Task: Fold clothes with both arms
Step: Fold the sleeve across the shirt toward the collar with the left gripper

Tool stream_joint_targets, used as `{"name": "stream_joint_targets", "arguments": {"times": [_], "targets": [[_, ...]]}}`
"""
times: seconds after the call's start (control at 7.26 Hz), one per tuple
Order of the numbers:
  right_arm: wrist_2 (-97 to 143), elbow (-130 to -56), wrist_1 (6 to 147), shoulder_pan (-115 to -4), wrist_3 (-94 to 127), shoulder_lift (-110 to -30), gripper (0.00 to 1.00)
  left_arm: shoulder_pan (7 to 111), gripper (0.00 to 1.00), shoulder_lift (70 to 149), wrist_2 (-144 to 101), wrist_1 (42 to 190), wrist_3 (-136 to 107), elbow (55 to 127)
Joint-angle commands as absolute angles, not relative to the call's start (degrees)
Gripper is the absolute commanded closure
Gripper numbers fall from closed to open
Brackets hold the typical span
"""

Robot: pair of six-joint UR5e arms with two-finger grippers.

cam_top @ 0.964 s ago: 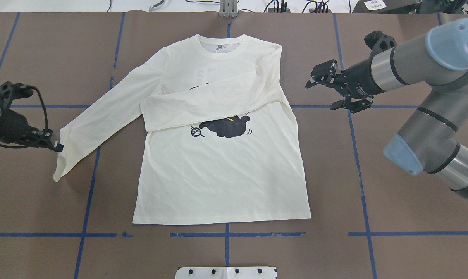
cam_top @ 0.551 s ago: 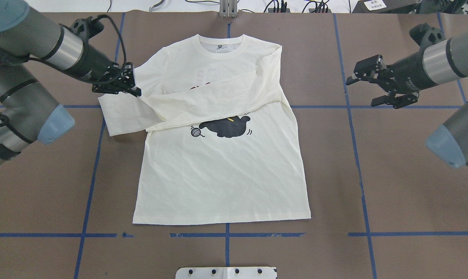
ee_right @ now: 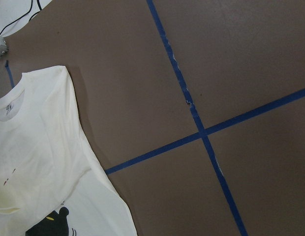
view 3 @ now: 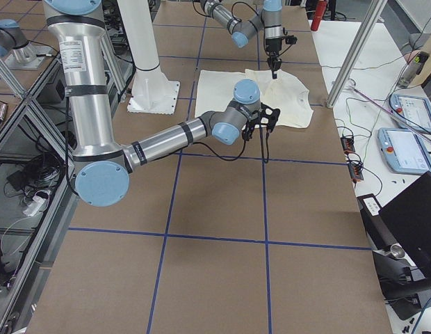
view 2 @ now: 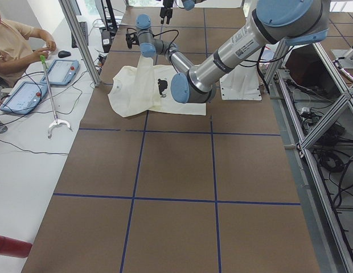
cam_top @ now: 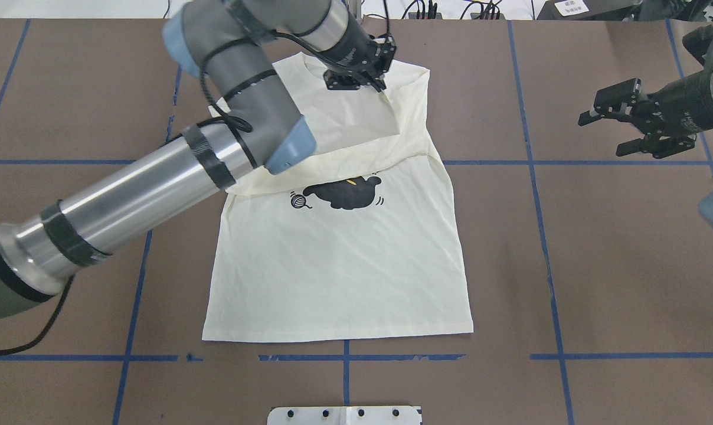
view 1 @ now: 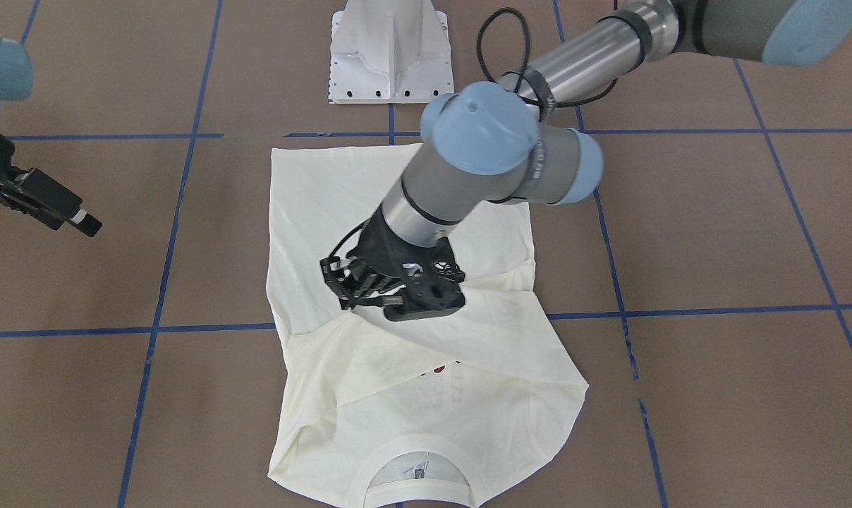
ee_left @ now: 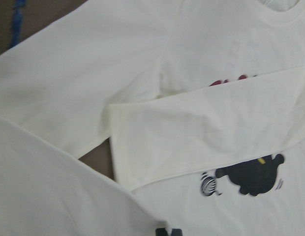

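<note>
The clothes, one cream long-sleeved T-shirt (cam_top: 339, 265), lie flat with the collar toward the far edge. The black cat print (cam_top: 344, 193) and yarn ball (cam_top: 298, 200) show mid-chest. One sleeve (cam_top: 350, 160) lies folded across the chest. My left gripper (cam_top: 375, 82) is shut on the other sleeve's cuff and holds it raised beside the collar, with the sleeve draped over the chest (view 1: 496, 331). Its wrist view looks down on the folded sleeve (ee_left: 192, 132). My right gripper (cam_top: 605, 131) hangs open above bare table, well right of the shirt (ee_right: 44, 162).
Blue tape lines (cam_top: 539, 177) grid the brown table. The white pedestal base (cam_top: 344, 415) sits at the near edge. Cables (cam_top: 421, 9) run along the far edge. A person (view 2: 11, 40) sits at a side table with tablets (view 2: 23, 95).
My left gripper has carried the sleeve cuff from the table's left side up and across to the collar. My right arm has drawn back to the right, still open.
</note>
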State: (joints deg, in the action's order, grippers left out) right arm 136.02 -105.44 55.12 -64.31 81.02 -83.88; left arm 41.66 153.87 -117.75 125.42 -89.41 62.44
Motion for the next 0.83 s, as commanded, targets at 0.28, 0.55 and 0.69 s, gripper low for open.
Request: {"name": "stream_joint_targets", "arguments": {"times": [0.28, 0.55, 0.69], "targets": [[136.41, -105.29, 55.20, -64.95, 80.24, -84.55, 0.00, 34.28, 1.00, 156.71, -106.18, 134.46, -89.74, 52.22], [136.41, -105.29, 55.28, -64.95, 80.33, -84.29, 0.00, 34.28, 0.17, 157.32, -105.82, 134.39, -90.17, 53.77], [135.80, -105.47, 55.28, -64.78, 81.03, -84.03, 0.00, 34.36, 0.16, 154.80, -106.43, 133.69, -92.35, 59.88]]}}
